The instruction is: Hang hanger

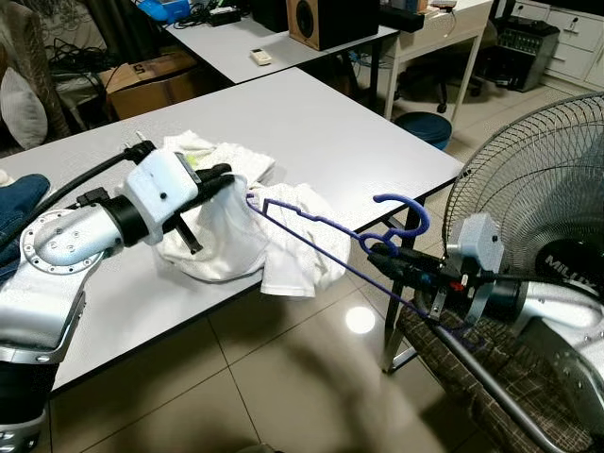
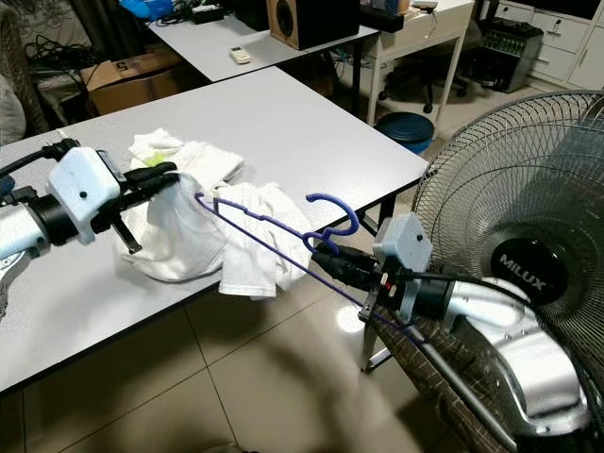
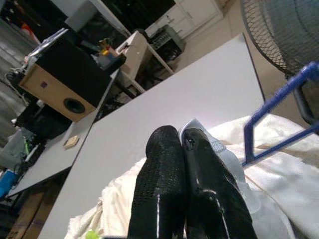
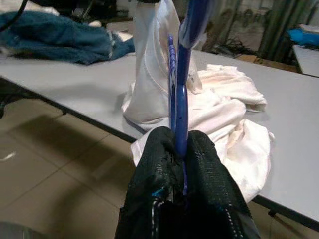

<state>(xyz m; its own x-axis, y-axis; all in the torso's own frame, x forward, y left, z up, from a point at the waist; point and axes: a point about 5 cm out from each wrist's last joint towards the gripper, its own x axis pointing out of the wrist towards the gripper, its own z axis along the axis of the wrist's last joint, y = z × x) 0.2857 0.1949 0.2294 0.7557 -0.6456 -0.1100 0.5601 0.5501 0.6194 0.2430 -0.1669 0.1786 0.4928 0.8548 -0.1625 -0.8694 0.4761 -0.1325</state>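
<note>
A grey table (image 1: pixel 311 123) carries a white garment (image 1: pixel 236 236) at its near edge. My left gripper (image 1: pixel 219 179) pinches that cloth. My right gripper (image 1: pixel 382 253) clamps the blue hanger (image 1: pixel 321 226) just below its hook, past the table's near right corner.

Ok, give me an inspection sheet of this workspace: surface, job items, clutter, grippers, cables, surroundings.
Surface: grey table, tiled floor below.
Job's things: blue hanger held off the table's front edge, one end just outside the white garment; the garment is partly lifted, the rest heaped on the table and hanging over the edge.
Clutter: blue cloth at the table's left end.
Grippers: left gripper shut on the white garment; right gripper shut on the blue hanger near its hook.
Cables: black cable along the left arm.
Surroundings: standing fan close on the right, speaker on a second table behind, cardboard box.
</note>
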